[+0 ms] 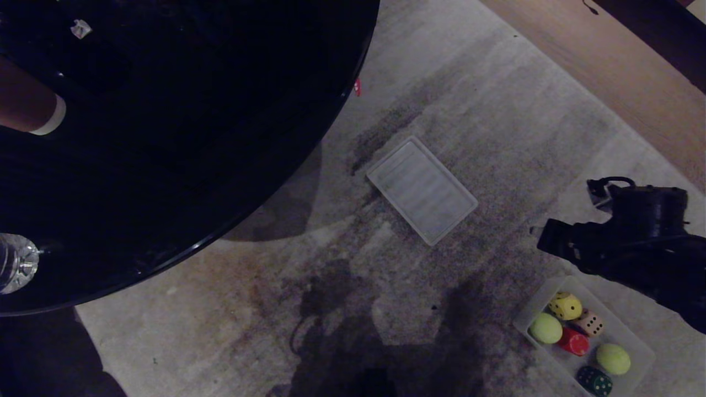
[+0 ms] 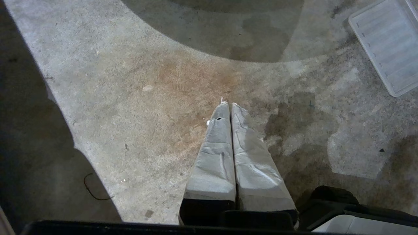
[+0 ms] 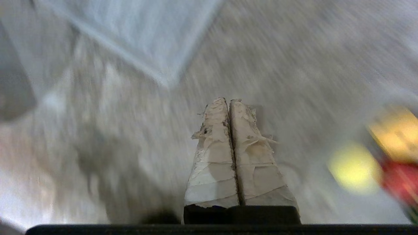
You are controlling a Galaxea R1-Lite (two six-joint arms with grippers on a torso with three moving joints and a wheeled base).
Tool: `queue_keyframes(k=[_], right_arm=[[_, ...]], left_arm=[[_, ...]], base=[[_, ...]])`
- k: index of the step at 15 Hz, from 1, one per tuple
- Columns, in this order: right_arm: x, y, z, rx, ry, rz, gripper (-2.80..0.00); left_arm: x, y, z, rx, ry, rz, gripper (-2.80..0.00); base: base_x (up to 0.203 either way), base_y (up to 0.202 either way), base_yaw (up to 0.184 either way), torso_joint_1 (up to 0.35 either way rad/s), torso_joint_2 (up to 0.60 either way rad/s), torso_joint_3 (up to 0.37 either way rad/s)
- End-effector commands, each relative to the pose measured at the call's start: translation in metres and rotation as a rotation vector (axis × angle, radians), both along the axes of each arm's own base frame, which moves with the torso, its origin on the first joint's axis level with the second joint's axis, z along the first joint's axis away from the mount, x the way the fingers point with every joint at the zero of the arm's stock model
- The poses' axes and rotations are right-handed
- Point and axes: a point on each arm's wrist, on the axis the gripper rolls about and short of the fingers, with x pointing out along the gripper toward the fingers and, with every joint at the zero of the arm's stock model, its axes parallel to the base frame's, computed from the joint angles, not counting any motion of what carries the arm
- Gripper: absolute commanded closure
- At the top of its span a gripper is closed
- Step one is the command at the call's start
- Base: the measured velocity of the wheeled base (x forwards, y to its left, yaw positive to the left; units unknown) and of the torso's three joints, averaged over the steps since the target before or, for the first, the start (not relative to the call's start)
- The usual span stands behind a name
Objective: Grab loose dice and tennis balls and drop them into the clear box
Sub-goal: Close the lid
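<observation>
Carpet [image 1: 309, 264] lies open — table [image 1: 165, 138] overhangs the left.

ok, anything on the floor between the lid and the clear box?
Nothing: bare stained carpet between lid and clear box in the head view.

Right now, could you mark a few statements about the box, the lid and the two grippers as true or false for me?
1. All four dice sit inside the clear box. True: the yellow die, tan die, red die and dark green die are in it.
2. One tennis ball lies loose on the carpet. False: both tennis balls are in the box.
3. The ribbed lid covers the box. False: it lies apart on the carpet.
4. The right gripper holds a die. False: it is shut on nothing.
5. The left gripper is shut and empty. True.
</observation>
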Motion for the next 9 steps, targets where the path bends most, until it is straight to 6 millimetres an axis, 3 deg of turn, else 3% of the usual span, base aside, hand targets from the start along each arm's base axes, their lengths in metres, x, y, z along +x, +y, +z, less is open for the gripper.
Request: queue_keyframes(k=[1, 2, 5, 9], right_arm=[[0.053, 0.01, -0.049, -0.004, 0.075, 0.01, 0.0], [0.068, 0.012, -0.053, -0.005, 0.053, 0.011, -2.8], [0.103, 0.016, -0.069, -0.007, 0.026, 0.011, -2.8], [0.127, 0.019, -0.087, -0.007, 0.019, 0.01, -2.8]], left_arm=[[0.0, 0.0, 0.0, -0.001, 0.002, 0.001, 0.0], [0.0, 0.0, 0.0, -0.001, 0.001, 0.001, 0.0], [0.0, 0.0, 0.0, -0.001, 0.002, 0.001, 0.0], [0.0, 0.0, 0.0, -0.001, 0.002, 0.001, 0.0]], base=[[0.0, 0.0, 0.0, 0.0, 0.0, 0.0], [0.0, 0.0, 0.0, 0.0, 0.0, 0.0], [0.0, 0.0, 0.0, 0.0, 0.0, 0.0], [0.0, 0.0, 0.0, 0.0, 0.0, 0.0]])
